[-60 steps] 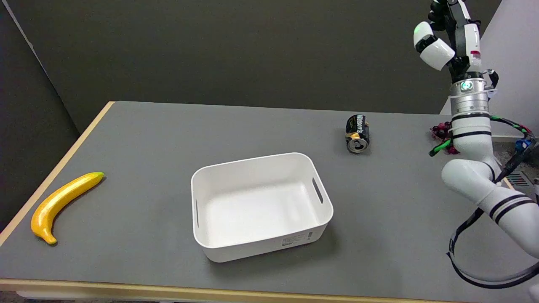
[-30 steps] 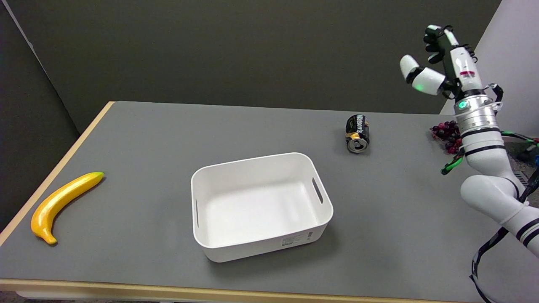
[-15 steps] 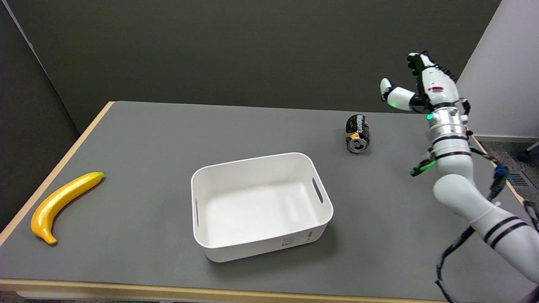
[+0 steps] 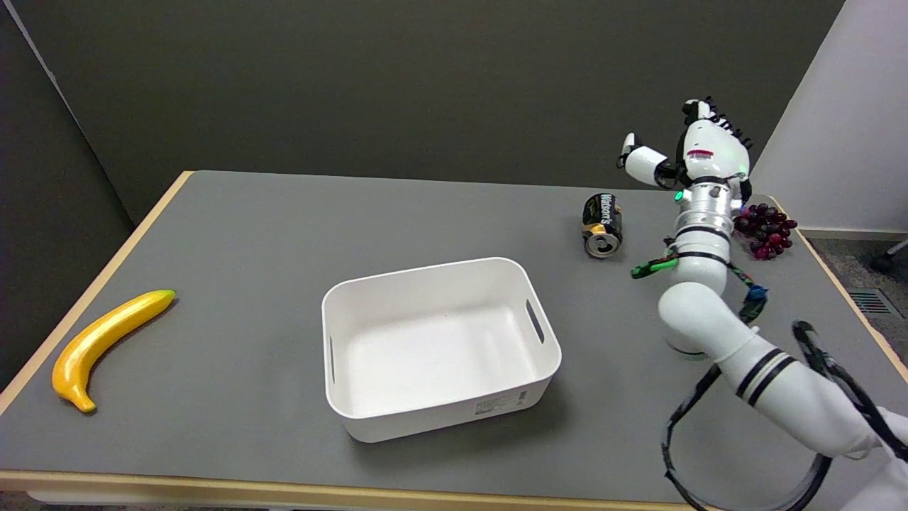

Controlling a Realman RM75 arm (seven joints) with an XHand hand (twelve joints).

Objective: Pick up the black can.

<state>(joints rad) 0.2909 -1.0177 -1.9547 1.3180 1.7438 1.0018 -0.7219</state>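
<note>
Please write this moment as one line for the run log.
phase: approach | right hand: open, raised right of black can | can: lying on table, untouched

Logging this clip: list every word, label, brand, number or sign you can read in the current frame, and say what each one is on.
"Watson's": white lettering along the side of the black can, which lies on its side on the table.
Printed label on the near wall of the white bin: too small to read.
Small red mark on the back of the right hand: too small to read.
No text shows on the banana or grapes.
</note>
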